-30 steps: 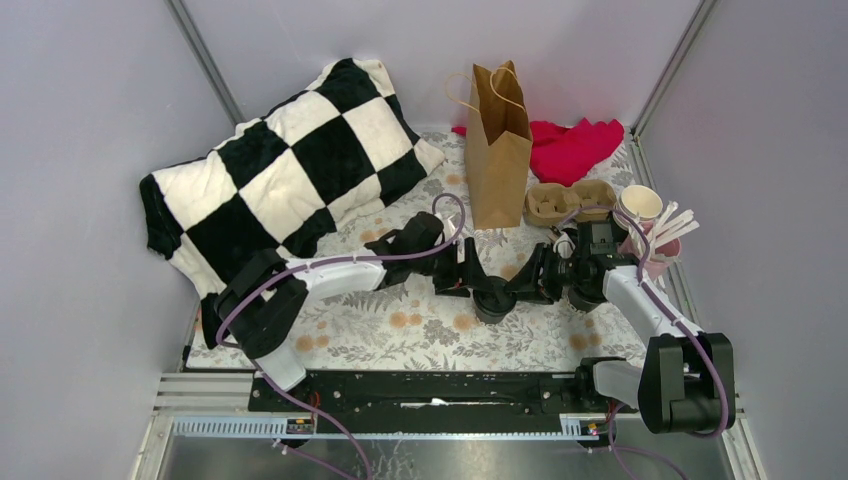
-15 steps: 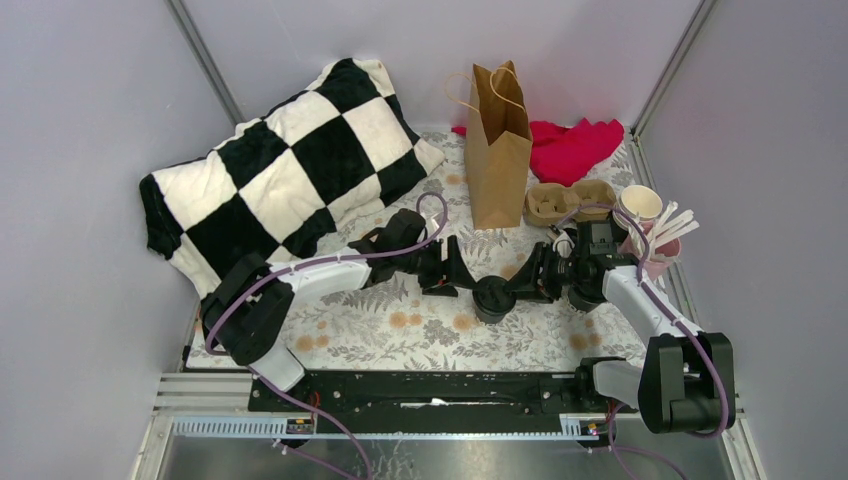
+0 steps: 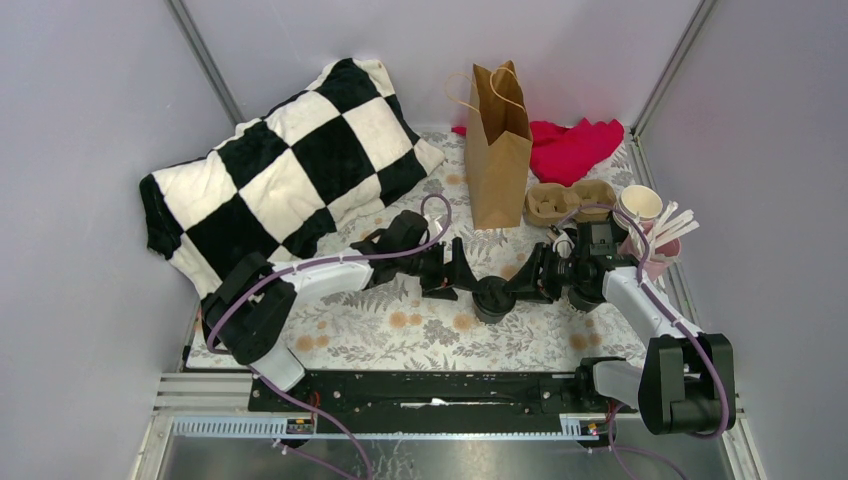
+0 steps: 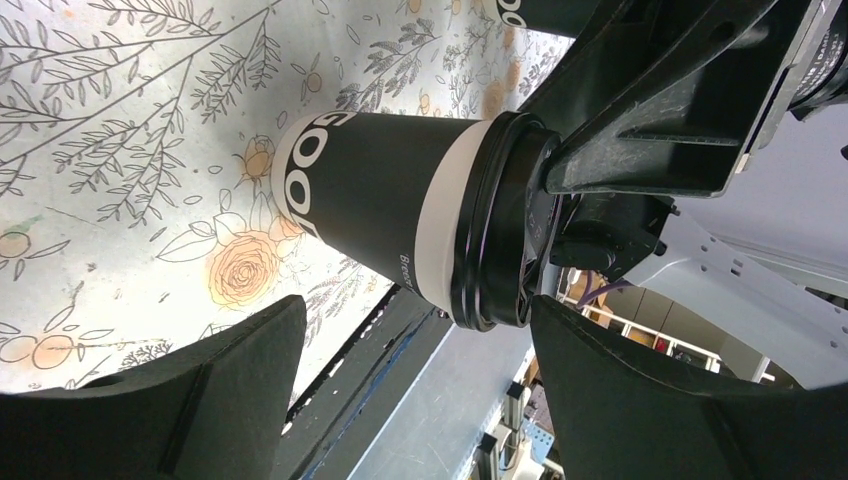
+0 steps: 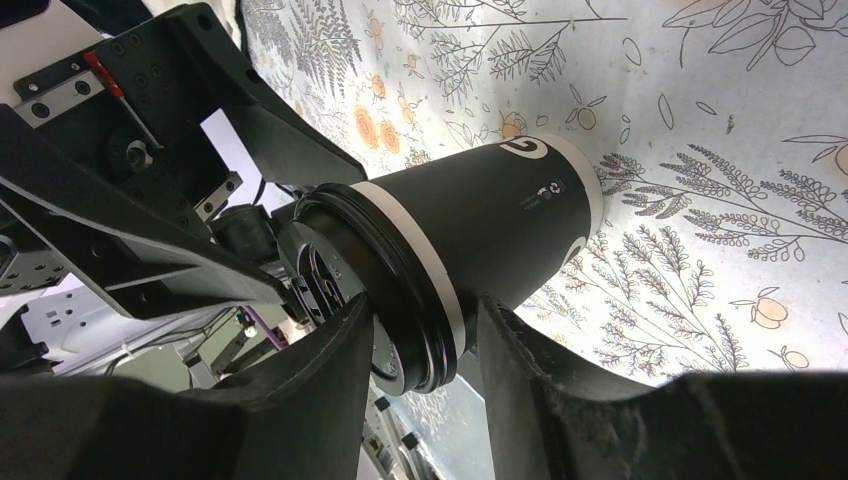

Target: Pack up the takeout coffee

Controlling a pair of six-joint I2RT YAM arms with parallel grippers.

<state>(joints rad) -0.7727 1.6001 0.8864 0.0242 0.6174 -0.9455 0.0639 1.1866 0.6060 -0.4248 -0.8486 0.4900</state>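
**Black cup upright between two grippers**

A small black paper coffee cup with a black lid (image 3: 490, 298) stands on the floral tablecloth (image 3: 430, 330) at mid-table, long axis vertical, lid up. The right gripper (image 5: 420, 335) is clamped on its lidded rim. The left gripper (image 4: 415, 310), jaws wide apart, sits just left of it, not touching. Beyond the cup stands a tall brown paper bag (image 3: 497, 150). Right of the bag are a cardboard cup carrier (image 3: 570, 203), a white paper cup (image 3: 640, 205) and a pink cup of wooden stirrers (image 3: 660, 250). A black-and-white checked blanket (image 3: 290, 160) lies far left.
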